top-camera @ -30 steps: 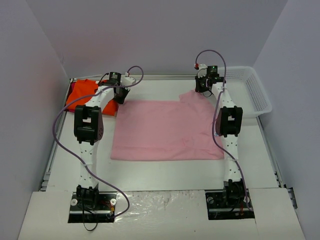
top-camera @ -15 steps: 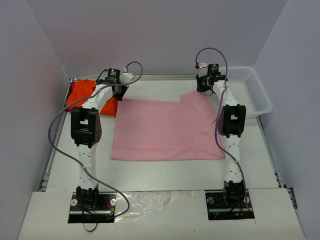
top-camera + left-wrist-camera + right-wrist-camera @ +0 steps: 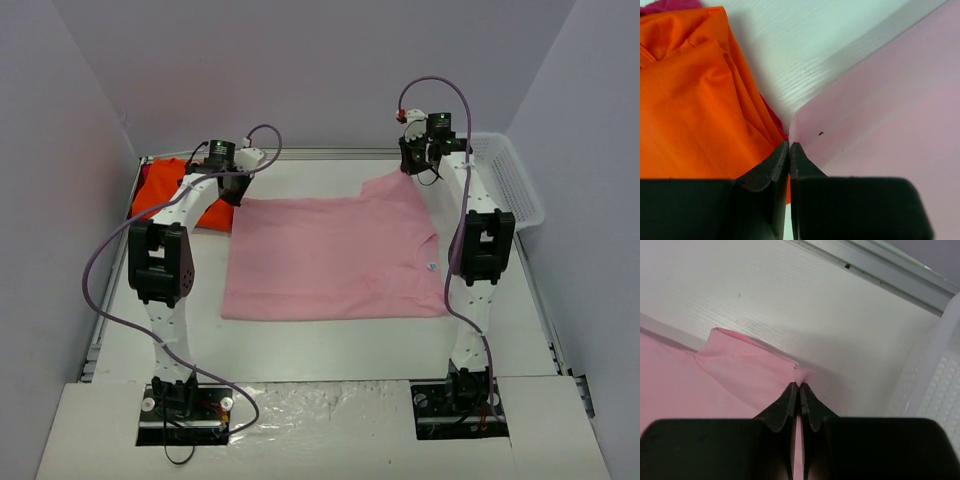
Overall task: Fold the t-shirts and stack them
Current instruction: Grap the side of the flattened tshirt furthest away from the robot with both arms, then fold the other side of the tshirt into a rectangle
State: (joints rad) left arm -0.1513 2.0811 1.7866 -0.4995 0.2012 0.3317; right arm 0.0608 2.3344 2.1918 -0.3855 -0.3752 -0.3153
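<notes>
The light pink t-shirt [image 3: 335, 255] lies spread in the middle of the table. My left gripper [image 3: 236, 192] is shut on its far left corner [image 3: 805, 125] and holds that corner lifted. My right gripper [image 3: 412, 165] is shut on its far right corner [image 3: 765, 372], also lifted. The bright orange t-shirt [image 3: 165, 185] lies bunched at the far left, right beside the left gripper [image 3: 789, 145], and fills the left of the left wrist view [image 3: 695, 100]. The right gripper [image 3: 799, 386] pinches a small fold of pink cloth.
A white mesh basket [image 3: 505, 180] stands at the far right; its rim [image 3: 940, 375] is close to the right gripper. A metal rail [image 3: 880, 270] runs along the table's far edge. Purple walls enclose the table.
Both grippers have risen with the pink shirt's corners. The right corner has lifted off the table and the arms have swung outward.
</notes>
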